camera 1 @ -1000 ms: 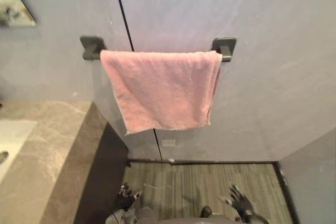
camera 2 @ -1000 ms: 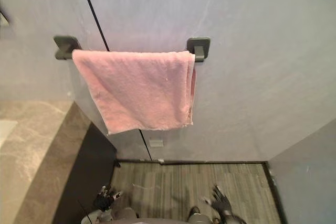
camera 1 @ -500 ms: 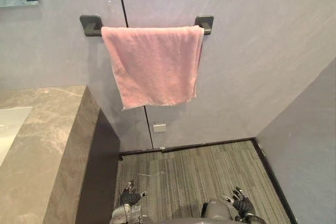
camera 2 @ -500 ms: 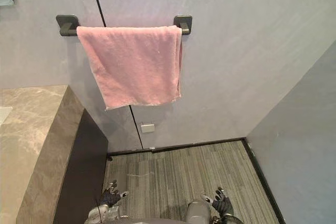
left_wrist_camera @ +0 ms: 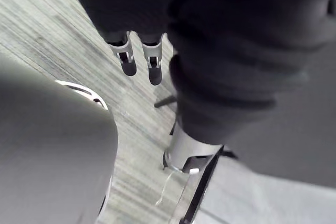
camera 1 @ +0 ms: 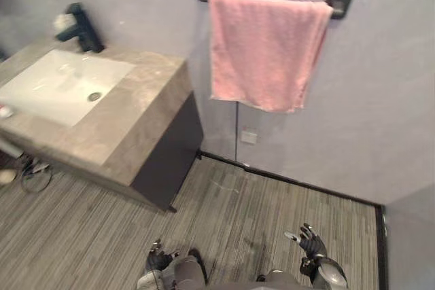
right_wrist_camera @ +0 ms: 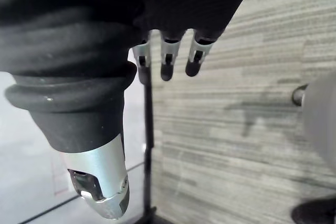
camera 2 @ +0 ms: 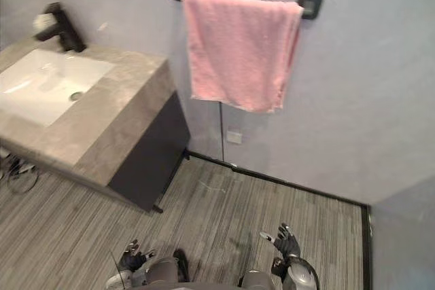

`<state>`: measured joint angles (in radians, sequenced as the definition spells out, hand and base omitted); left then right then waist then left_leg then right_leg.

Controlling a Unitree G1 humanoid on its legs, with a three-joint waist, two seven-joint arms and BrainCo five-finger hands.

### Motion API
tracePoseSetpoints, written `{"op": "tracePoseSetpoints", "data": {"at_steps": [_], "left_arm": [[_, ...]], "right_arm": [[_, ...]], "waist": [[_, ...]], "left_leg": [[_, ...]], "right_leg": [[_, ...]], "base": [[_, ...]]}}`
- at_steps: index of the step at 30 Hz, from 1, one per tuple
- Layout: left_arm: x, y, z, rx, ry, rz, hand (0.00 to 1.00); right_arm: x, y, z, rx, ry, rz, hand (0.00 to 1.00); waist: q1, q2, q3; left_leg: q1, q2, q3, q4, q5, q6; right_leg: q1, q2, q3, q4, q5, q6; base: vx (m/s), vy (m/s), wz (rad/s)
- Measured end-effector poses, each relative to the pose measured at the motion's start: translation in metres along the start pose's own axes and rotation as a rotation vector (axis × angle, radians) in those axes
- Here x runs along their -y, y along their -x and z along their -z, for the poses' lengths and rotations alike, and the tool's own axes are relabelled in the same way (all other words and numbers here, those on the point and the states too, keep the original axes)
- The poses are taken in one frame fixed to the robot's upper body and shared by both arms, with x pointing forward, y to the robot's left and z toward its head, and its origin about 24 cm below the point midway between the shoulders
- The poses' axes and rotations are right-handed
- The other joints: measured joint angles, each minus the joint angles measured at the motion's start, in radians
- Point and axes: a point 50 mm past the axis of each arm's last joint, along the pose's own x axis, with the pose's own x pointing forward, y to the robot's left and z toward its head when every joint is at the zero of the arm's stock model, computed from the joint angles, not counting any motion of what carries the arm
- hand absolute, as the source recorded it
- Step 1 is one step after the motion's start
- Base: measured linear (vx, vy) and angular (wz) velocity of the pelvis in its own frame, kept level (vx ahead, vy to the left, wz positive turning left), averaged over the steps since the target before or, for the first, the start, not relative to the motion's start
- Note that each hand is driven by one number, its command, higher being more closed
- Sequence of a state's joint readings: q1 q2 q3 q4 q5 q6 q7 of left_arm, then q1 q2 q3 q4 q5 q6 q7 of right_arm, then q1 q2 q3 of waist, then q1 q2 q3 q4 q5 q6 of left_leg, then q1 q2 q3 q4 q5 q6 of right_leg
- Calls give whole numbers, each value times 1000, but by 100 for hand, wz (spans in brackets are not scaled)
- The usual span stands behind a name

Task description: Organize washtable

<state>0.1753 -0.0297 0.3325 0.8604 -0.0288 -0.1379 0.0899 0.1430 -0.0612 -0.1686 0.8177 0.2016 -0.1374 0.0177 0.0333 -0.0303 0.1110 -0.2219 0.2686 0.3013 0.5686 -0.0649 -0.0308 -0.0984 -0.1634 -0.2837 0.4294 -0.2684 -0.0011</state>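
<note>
Hands low and empty; washtable [camera 1: 143, 103] ahead on the left

Nearest to the robot, the left hand [camera 1: 158, 261] and the right hand [camera 1: 311, 244] hang low above the striped floor [camera 1: 231, 198]. In each wrist view the fingers [right_wrist_camera: 166, 62] point down, straight and loose, a little apart, and they hold nothing.

Further on, to the left, stands the washtable with a grey stone top over a dark cabinet. A white sink [camera 1: 64, 83] is sunk into the top, and a dark tap [camera 1: 81, 26] stands behind it. At the left edge of the top lies a small thing [camera 1: 5, 110], too small to name.

Farthest away, on the wall [camera 1: 380, 100], a pink towel [camera 1: 265, 52] hangs folded over a dark bar [camera 1: 338, 3], to the right of the washtable and apart from it.

I judge the towel to be soft and light; it would bend and slide off the bar easily, so the best hold is a pinch at its top fold, close to the bar. The stone top looks hard and smooth, so small things may slip on it.
</note>
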Motion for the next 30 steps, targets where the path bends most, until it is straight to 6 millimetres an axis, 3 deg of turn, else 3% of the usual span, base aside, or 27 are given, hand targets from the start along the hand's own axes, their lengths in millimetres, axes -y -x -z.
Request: {"op": "tracePoseSetpoints", "data": {"at_steps": [2, 4, 5, 6, 8, 10, 11, 12, 14, 15, 16, 17, 18, 19, 21, 23, 25, 26, 27, 28, 29, 30], "left_arm": [[-5, 1, 9, -41, 21, -28, 0], [-8, 1, 13, -63, 30, -39, 0], [-8, 3, 19, -91, 32, -43, 0], [-8, 3, 22, -110, 44, -46, 0], [-14, 3, 22, -115, 31, -59, 0], [-26, 0, 17, -104, -14, -84, 0], [-27, -1, 14, -99, -32, -80, 0], [-26, -1, 13, -89, -59, -68, 0], [-23, 0, 16, -87, -68, -56, 0], [-12, 3, 21, -90, -83, -20, 0], [-6, 5, 22, -77, -108, 0, 0], [-5, 5, 22, -70, -119, 5, 0], [-12, 3, 19, -58, -133, -15, 0], [-30, 5, 23, -82, -112, -81, 0], [-39, 8, 30, -117, -102, -108, 0], [-37, 9, 34, -138, -94, -105, 0], [-39, 10, 36, -139, -119, -107, 0], [-39, 9, 32, -128, -125, -105, 0], [-37, 9, 33, -133, -117, -104, 0], [-27, 11, 37, -146, -81, -91, 0], [-25, 14, 43, -163, -60, -92, 0], [-23, 21, 56, -210, -34, -100, 0]], "right_arm": [[11, 2, 8, -33, -37, 44, 0], [19, 4, 15, -60, -62, 80, 0], [27, 6, 22, -85, -82, 113, 0], [36, 9, 28, -110, -102, 149, 0], [32, 13, 43, -171, -140, 157, 0], [28, 18, 56, -226, -189, 172, 0], [29, 20, 59, -236, -207, 185, 0], [34, 25, 68, -265, -235, 220, 0], [46, 33, 76, -291, -228, 259, 0], [62, 40, 77, -276, -229, 309, 0], [75, 43, 74, -269, -203, 328, 0], [76, 43, 74, -273, -201, 333, 0], [73, 41, 73, -268, -205, 324, 0], [51, 37, 75, -268, -234, 277, 0], [30, 34, 78, -284, -245, 219, 0], [28, 32, 76, -283, -214, 198, 0], [26, 32, 75, -285, -168, 170, 0], [26, 33, 75, -281, -146, 154, 0], [28, 32, 73, -271, -139, 157, 0], [38, 27, 61, -234, -116, 170, 0], [41, 24, 54, -211, -108, 177, 0], [41, 20, 46, -182, -104, 174, 0]], "waist": [[-22, 7, -4], [-25, 8, -7], [-34, 19, -23], [-47, 34, -40], [-59, 14, -54], [-75, 6, -55], [-76, 6, -55], [-70, 4, -55], [-72, 16, -50], [-74, 27, -51], [-72, 52, -51], [-66, 70, -42], [-62, 75, -37], [-58, 44, -13], [-49, 4, 8], [-54, 2, 8], [-86, 3, 5], [-92, -14, -4], [-102, 13, 1], [-89, 64, 3], [-73, 87, 4], [-65, 110, -1]], "left_leg": [[93, 76, -7, 88, -27, 12], [160, 114, -4, 67, -25, 11], [202, 151, 8, -7, 8, 13], [222, 121, 14, -139, 19, -40], [209, 60, 62, -255, 5, -66], [155, 11, 65, -321, -25, -126], [149, -7, 64, -333, -26, -127], [146, -56, 11, -347, -30, -121], [118, -107, -66, -311, -77, -56], [100, -175, -151, -278, -98, -22], [109, -202, -204, -271, -119, 13], [111, -211, -234, -271, -121, 28], [121, -217, -277, -274, -125, 48], [151, -222, -297, -276, -134, 59], [183, -240, -323, -273, -158, 72], [185, -254, -370, -258, -178, 77], [187, -260, -404, -211, -212, 78], [183, -272, -399, -119, -241, 34], [135, -258, -381, 3, -266, -2], [27, -191, -319, 237, -249, -35], [2, -140, -261, 318, -222, -50], [-10, -63, -153, 409, -183, -29]], "right_leg": [[20, -23, -62, -34, 37, 22], [16, -50, -97, -54, 72, 43], [1, -73, -143, -75, 107, 72], [-6, -95, -186, -100, 141, 103], [13, -123, -242, -203, 215, 105], [76, -172, -398, -283, 301, 132], [96, -191, -434, -282, 311, 135], [157, -238, -512, -260, 340, 129], [200, -304, -527, -157, 360, 128], [187, -375, -396, -15, 392, -6], [125, -360, -168, 83, 458, -130], [85, -321, -41, 142, 401, -89], [17, -242, 96, 257, 230, 10], [-70, -118, 165, 382, 77, 23], [-160, -18, 119, 402, 3, 21], [-221, 48, 94, 323, -8, 28], [-192, 81, 124, 149, 17, 6], [-141, 65, 114, 39, 65, -5], [-128, 67, 88, 62, 92, -10], [-102, 88, 55, 77, 54, 0], [-83, 105, 57, 71, 47, -6], [-47, 123, 65, 62, 38, -17]], "base": [[-248, 184, 93], [-187, 288, 89], [-158, 379, 131], [-157, 400, 153], [-104, 450, 147], [-65, 505, 182], [-13, 508, 202], [1, 404, 187], [4, 365, 199], [22, 394, 217], [70, 369, 199], [106, 264, 128], [143, 201, 92], [94, 138, 74], [77, 95, 56], [126, 36, 96], [267, -77, 187], [352, -149, 193], [351, -160, 146], [208, -71, 63], [294, -25, -5], [274, 26, -38]]}}
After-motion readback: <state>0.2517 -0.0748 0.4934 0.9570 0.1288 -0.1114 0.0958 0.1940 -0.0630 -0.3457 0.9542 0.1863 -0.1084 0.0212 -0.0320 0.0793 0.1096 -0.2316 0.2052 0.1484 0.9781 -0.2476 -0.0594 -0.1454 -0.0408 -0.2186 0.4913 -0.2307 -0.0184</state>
